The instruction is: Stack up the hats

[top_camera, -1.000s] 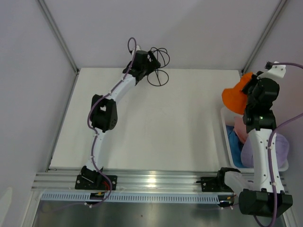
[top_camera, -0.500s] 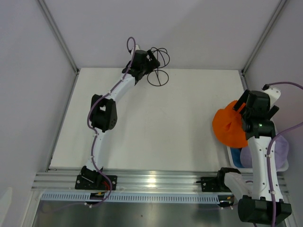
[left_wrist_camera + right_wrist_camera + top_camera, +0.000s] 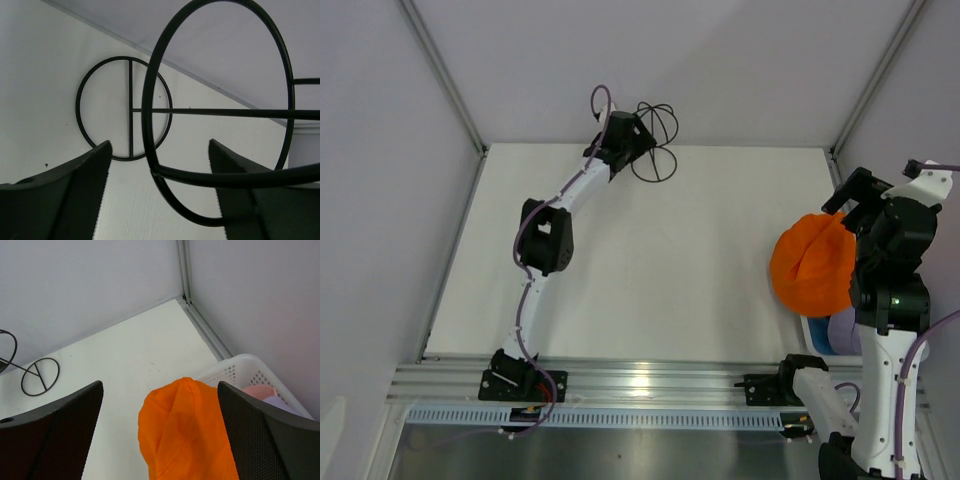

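The orange hat (image 3: 812, 262) lies crumpled at the table's right side, overlapping the left rim of the white basket (image 3: 810, 328). My right gripper (image 3: 855, 205) hovers over it, open, and holds nothing. In the right wrist view the orange hat (image 3: 187, 432) shows below and between the spread fingers (image 3: 65, 430). A pink hat (image 3: 260, 390) and a pale purple hat (image 3: 282, 402) rest in the basket (image 3: 235, 372). My left gripper (image 3: 638, 133) is at the far edge, and its jaws (image 3: 159, 150) stand apart around a wire of the hat stand (image 3: 220, 112).
The black wire hat stand (image 3: 655, 165) stands at the back middle of the table, its round base ring (image 3: 37, 376) flat on the surface. Grey walls with metal corner posts (image 3: 185, 270) close in the back and both sides.
My right gripper has opened and let go of the orange hat, which dropped from above the basket onto its left rim. The left jaws have narrowed slightly around the stand's wire.
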`<move>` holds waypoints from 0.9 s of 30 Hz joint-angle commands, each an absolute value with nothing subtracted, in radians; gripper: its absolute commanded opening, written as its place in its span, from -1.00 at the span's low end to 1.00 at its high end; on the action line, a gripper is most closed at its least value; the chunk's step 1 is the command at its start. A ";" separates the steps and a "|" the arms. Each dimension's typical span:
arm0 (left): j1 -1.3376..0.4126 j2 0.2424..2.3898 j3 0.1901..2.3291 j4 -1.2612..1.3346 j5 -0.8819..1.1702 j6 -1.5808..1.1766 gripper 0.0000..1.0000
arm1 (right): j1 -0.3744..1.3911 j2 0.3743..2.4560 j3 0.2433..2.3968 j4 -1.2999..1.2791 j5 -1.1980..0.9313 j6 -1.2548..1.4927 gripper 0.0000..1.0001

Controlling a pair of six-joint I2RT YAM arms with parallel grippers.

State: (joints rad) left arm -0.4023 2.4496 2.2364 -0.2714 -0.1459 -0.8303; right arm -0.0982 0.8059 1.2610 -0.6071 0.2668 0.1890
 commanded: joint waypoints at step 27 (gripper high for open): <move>-0.399 2.264 2.369 -0.661 -0.077 -0.738 -0.98 | -0.095 0.825 1.186 -0.476 0.201 0.193 0.99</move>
